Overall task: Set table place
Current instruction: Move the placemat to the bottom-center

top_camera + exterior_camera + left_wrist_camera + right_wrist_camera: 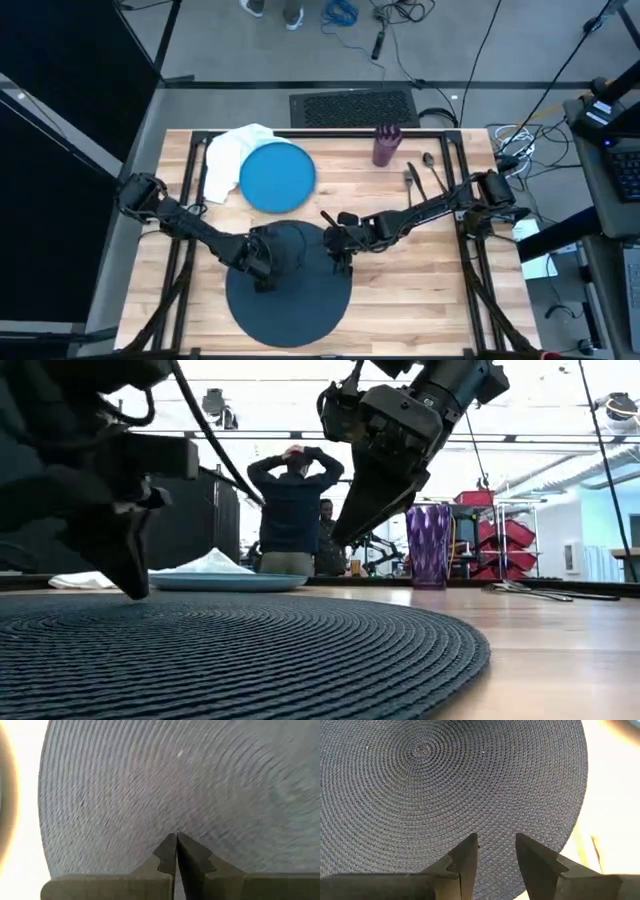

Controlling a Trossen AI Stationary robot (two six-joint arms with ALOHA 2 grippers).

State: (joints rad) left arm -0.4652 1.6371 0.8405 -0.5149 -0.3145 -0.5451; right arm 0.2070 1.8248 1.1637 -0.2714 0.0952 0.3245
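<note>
my left gripper (262, 283) is down on the dark grey round charger (300, 310), over its left part, and its two fingers (169, 851) are pressed together with nothing between them; in the low view its tip (135, 582) meets the woven surface. the charger lies flat at the near middle of the table (420, 290), its coiled weave filling both wrist views.

behind the charger and a little left, the white cloth napkin (228, 155) lies bunched near the far left corner, and the bright blue plate (277, 177) rests partly on it, its near rim just beside the charger's far edge. in the low view the plate (228, 581) sits flat with the napkin (210, 562) rising behind it.

my right gripper (338, 262) hangs over the charger's right far edge, fingers (465, 860) parted and empty; from the low view it (355, 525) is clear above the weave, not touching it.

farther right, the purple cup (386, 146) stands upright near the far edge of the table. just right of it the silver cutlery (420, 175) lies in a loose group on the bare wood, well apart from the charger; i cannot tell the fork, knife and spoon from one another.

beyond the table a person (293, 510) stands with both hands on the head.
</note>
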